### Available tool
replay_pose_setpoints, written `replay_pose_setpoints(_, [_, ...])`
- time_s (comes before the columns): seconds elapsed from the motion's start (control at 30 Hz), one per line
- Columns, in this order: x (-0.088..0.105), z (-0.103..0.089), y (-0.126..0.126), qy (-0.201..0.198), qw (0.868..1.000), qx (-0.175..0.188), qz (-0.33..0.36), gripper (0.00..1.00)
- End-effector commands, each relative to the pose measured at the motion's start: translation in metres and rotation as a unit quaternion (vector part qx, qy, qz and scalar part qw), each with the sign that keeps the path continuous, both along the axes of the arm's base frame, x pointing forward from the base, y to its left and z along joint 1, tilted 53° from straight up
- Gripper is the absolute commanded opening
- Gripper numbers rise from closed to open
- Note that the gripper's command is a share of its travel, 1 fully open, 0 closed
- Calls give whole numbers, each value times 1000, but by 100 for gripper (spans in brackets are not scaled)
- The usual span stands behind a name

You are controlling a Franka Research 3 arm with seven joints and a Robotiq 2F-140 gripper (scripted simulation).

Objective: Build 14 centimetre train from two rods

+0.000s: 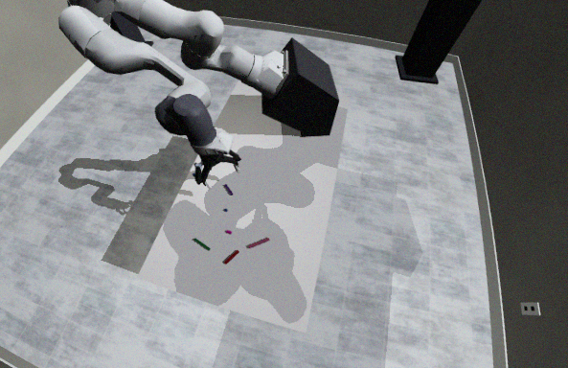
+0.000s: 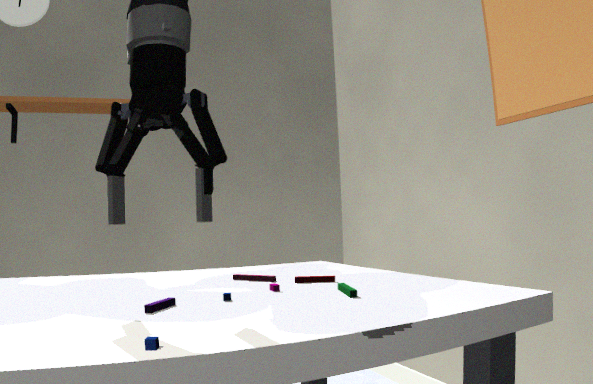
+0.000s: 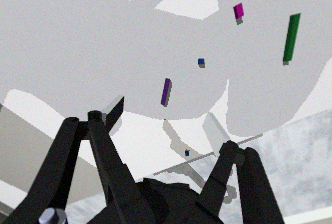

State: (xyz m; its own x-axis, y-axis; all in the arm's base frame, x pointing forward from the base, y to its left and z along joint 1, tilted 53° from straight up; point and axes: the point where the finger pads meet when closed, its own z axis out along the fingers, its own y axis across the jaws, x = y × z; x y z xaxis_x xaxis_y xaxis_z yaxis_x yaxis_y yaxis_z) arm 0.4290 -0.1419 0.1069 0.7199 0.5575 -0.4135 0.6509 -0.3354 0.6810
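Note:
My gripper [image 1: 220,175] [image 2: 160,221] [image 3: 165,111] is open and empty, high above the table. The purple rod [image 1: 228,190] [image 2: 160,305] [image 3: 166,92] lies flat below, apart from the others. The green rod [image 1: 201,244] [image 2: 347,290] [image 3: 292,38], the red rod [image 1: 231,257] [image 2: 315,279] and the pink rod [image 1: 258,242] [image 2: 254,277] lie apart at different angles. A magenta rod [image 1: 228,232] [image 2: 274,287] [image 3: 238,11] lies between green and pink. One blue rod [image 1: 225,210] [image 2: 227,297] [image 3: 201,61] lies between magenta and purple. Another blue rod [image 2: 151,343] [image 3: 187,153] is hidden in the top view. No rods touch.
The second blue rod is near the edge of the white table [image 2: 439,320]. A large black box [image 1: 306,91] stands by the arm in the top view. A dark post [image 1: 420,57] stands farther back. Arm shadows cross the table.

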Motion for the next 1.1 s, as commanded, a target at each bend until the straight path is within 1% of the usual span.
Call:
replay_pose_setpoints(0.0, [-1, 1, 1, 5, 1000, -2, 2, 100])
replay_pose_setpoints(0.3, [-1, 1, 1, 5, 1000, -2, 2, 100])
replay_pose_setpoints(0.37, [1, 1, 1, -3, 1000, 0, -4, 100])
replay_pose_setpoints(0.43, [8, 3, 1, -29, 999, 8, -25, 100])
replay_pose_setpoints(0.5, [19, 6, 0, -70, 996, 21, -59, 100])
replay_pose_setpoints(0.7, [30, 9, 0, -113, 989, 35, -94, 100])
replay_pose_setpoints(0.77, [30, 9, 0, -113, 989, 35, -94, 100])
replay_pose_setpoints(0.8, [35, 11, 0, -130, 985, 40, -109, 100])
replay_pose_setpoints(1.07, [48, 14, 0, -181, 971, 55, -149, 100])
